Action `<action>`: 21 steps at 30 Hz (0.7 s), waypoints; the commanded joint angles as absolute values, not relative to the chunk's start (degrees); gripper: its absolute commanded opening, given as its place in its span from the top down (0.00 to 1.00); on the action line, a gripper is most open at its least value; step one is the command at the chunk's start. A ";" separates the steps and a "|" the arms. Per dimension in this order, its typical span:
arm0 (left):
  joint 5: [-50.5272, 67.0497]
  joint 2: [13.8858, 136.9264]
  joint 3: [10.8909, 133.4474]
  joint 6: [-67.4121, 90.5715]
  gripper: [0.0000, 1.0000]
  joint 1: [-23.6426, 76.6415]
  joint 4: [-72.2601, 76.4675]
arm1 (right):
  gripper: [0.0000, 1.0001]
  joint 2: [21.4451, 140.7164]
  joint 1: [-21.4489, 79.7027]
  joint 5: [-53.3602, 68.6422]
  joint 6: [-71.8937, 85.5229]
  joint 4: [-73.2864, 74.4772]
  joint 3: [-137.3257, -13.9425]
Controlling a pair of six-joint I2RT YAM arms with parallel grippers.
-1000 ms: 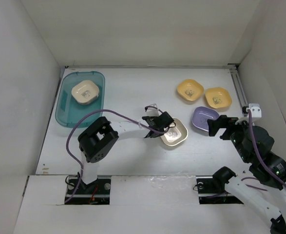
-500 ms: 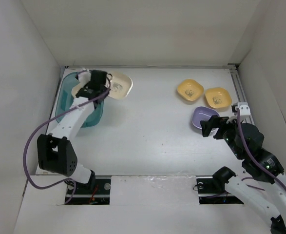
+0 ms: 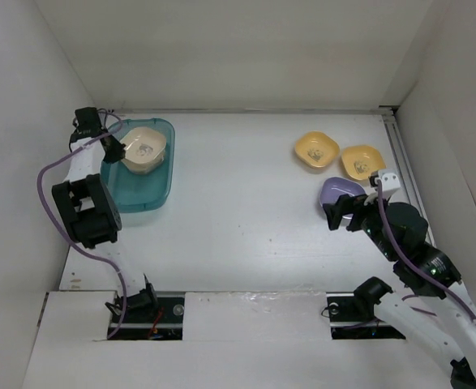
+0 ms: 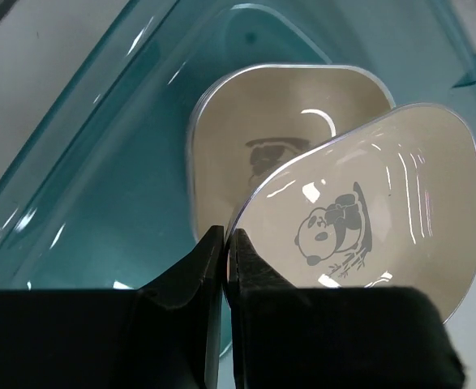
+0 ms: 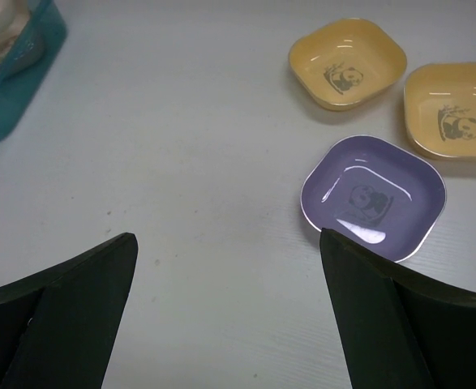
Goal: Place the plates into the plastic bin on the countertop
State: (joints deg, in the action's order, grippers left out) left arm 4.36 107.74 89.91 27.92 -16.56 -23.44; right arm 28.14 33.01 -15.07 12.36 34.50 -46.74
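Where the white countertop (image 3: pixel 246 235) meets the left wall, the plastic bin (image 3: pixel 140 194) sits in the far-left corner, its long side running front to back. The left arm (image 3: pixel 83 215) reaches along that wall to the bin's far half. The right arm (image 3: pixel 408 231) stands over the right side of the surface.

Plates noted: five.
- The held cream plate (image 4: pixel 416 186) is inside the bin's outline, tilted, with its panda print (image 4: pixel 327 231) facing up.
- The second cream plate (image 4: pixel 262 138) lies flat on the bin floor directly beneath it and is partly covered. Whether the two touch cannot be determined.
- The purple plate (image 5: pixel 374 198) rests on the countertop just ahead of the right gripper, well apart from the bin.
- The first yellow plate (image 5: pixel 347 63) and the second yellow plate (image 5: pixel 456 109) lie side by side just beyond the purple one.

The left gripper (image 4: pixel 224 243) is clamped on the near rim of the held cream plate, with its jaws pinched almost together. The right gripper (image 5: pixel 228 243) is spread fully wide, holds nothing and touches no plate.
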 commanded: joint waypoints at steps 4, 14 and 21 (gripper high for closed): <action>14.22 105.56 90.71 22.41 1.00 -21.09 -21.37 | 0.00 28.39 32.70 -12.66 10.28 29.18 -46.32; 8.34 102.85 92.29 26.54 0.00 -21.09 -23.38 | 0.00 27.87 32.70 -10.81 9.76 29.18 -45.26; 5.99 87.29 87.89 27.25 0.00 0.14 -18.37 | 0.00 27.86 32.70 -19.59 13.00 35.84 -49.21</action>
State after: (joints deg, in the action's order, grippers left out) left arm 6.09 96.77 88.20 26.70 -10.85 -22.28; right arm 28.23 33.01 -14.35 11.22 33.74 -46.15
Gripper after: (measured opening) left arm 0.993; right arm 0.999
